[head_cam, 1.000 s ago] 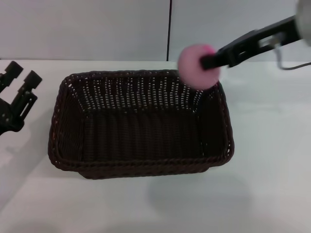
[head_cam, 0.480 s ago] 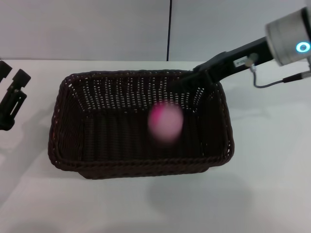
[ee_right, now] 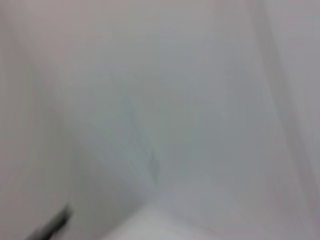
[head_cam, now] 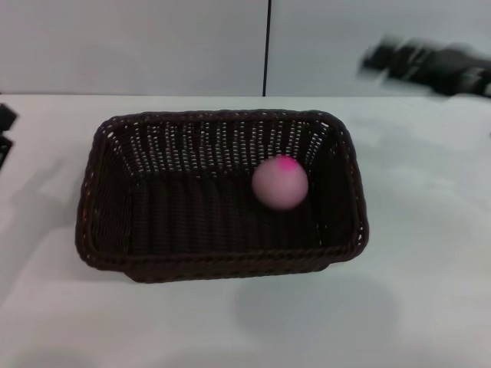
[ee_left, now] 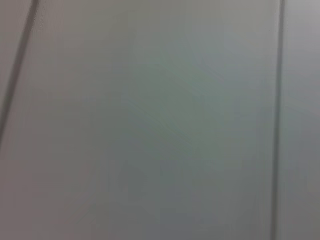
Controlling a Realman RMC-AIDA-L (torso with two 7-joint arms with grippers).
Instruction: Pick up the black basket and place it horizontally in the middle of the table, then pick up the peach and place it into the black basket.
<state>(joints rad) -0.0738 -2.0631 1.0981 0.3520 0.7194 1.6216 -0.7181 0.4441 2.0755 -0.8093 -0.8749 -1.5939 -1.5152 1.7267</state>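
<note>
A pale panelled wall backs the broad white surface (head_cam: 430,253), bare enough to give both arms room. The black basket (head_cam: 222,192) lies lengthwise at its middle, mouth up, ready to receive. The peach (head_cam: 281,182) sits inside it, toward the right gripper's (head_cam: 383,57) side, well below and apart from those fingers. The left gripper (head_cam: 4,130) barely shows at the edge. The right gripper's fingers are apart; whether the left one's are cannot be told.

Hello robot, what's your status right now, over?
Right end effector up, clear of basket. Left end effector at table edge. Peach inside basket. Nothing in the way.
</note>
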